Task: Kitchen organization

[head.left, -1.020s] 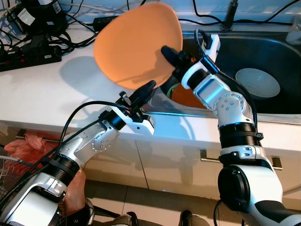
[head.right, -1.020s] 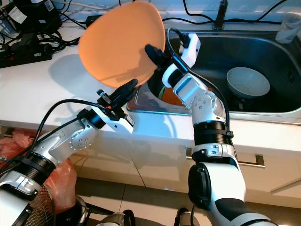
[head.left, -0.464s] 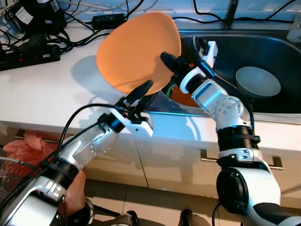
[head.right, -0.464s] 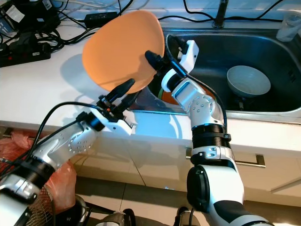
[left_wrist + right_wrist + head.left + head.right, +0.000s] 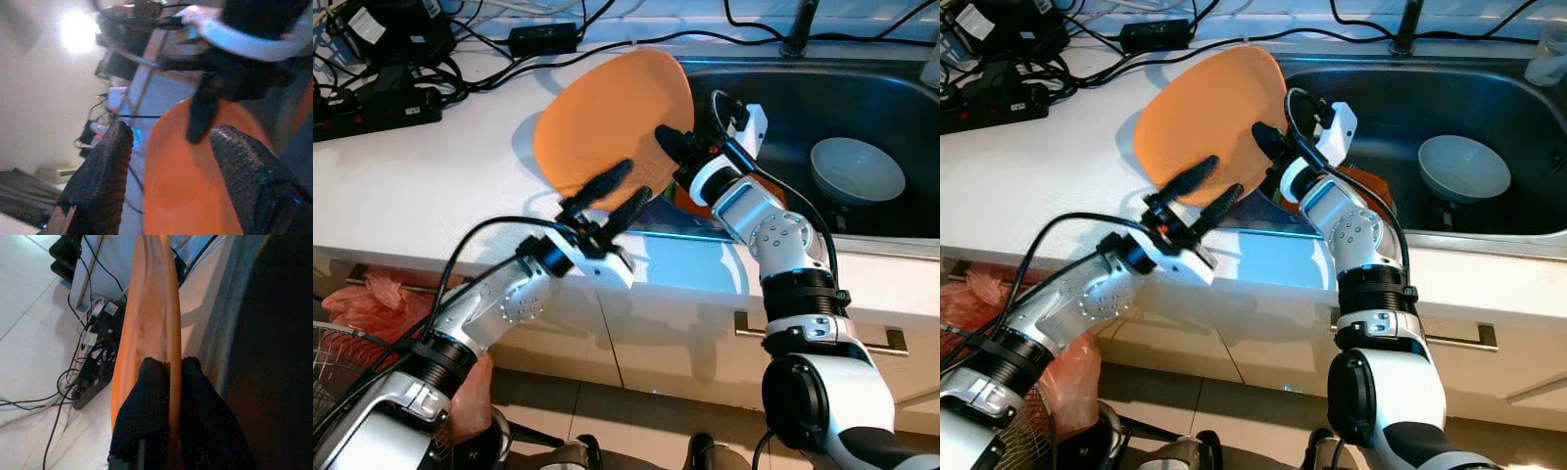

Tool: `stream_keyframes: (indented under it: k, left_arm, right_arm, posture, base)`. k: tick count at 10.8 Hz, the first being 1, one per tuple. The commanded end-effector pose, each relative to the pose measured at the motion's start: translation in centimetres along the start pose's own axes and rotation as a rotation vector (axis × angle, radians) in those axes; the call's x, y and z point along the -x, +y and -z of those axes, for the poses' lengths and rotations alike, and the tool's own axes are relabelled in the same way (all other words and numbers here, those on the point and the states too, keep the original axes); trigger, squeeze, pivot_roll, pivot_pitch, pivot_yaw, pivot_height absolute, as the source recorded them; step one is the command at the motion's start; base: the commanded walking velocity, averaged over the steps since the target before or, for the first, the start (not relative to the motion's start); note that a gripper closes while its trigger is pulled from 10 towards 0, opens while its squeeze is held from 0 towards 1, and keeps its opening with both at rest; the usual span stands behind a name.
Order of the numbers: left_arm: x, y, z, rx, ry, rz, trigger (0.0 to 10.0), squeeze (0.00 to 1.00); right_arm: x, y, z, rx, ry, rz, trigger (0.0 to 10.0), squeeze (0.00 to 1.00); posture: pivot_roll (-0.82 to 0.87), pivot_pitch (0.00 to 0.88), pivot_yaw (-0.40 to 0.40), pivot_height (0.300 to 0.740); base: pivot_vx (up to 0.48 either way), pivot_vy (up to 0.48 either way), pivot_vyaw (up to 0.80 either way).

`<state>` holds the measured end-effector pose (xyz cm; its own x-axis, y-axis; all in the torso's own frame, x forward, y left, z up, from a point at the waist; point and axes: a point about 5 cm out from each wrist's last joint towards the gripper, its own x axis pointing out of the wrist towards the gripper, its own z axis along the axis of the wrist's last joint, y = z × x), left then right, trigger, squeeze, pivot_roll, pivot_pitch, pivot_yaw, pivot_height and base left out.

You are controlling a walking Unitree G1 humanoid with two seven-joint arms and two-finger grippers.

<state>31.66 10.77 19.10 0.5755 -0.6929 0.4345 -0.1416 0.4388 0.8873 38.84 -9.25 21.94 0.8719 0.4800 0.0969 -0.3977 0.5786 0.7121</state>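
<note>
White table (image 5: 401,186), sink (image 5: 891,108) upper right. Right gripper (image 5: 668,147) pinched plate (image 5: 607,122) rim; left gripper (image 5: 612,194) open below. Plate looked rigid, slick, breakable: hold by rim.

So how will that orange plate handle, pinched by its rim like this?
The orange plate keeps its shape, so probably stiff. The right gripper grips only its thin edge; it may pivot or slip. The left gripper is open nearby, having just let go of it.

Looking down into a home kitchen — white countertop (image 5: 421,186) running along to a steel sink (image 5: 862,88) holding a pale bowl (image 5: 858,169), faucet base (image 5: 800,29) standing behind, cabinet fronts with a bar handle (image 5: 822,333) sitting below — power strip and cables (image 5: 382,93) trailing at the back.
</note>
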Motion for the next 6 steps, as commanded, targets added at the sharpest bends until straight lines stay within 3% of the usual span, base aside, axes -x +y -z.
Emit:
stream_keyframes:
  k: [1,2,4,6]
  left_arm:
    - [-0.5,1.2,0.0,0.001,0.005,-0.044,10.0,1.0]
    - [-0.6,1.6,-0.1,0.004,0.01,-0.066,10.0,1.0]
    - [-0.9,4.6,-0.2,0.033,0.05,-0.192,10.0,1.0]
    - [-0.4,5.1,0.4,0.065,0.124,-0.223,10.0,1.0]
  right_arm:
    - [-0.1,0.3,-0.3,0.004,-0.03,0.003,0.0,0.0]
    - [-0.1,0.2,-0.4,0.001,-0.041,0.008,0.0,0.0]
    - [0.1,-0.5,-1.3,-0.031,-0.129,0.059,0.0,0.0]
    - [0.7,-2.1,-2.8,-0.013,-0.26,0.189,0.0,0.0]
  posture:
    - [0.03,0.169,0.088,0.74]
    - [0.03,0.168,0.086,0.74]
    - [0.04,0.17,0.087,0.74]
    - [0.05,0.173,0.089,0.74]
  base:
    - [0.0,0.0,0.0]
    - [0.0,0.0,0.0]
    - [0.0,0.0,0.0]
    - [0.0,0.0,0.0]
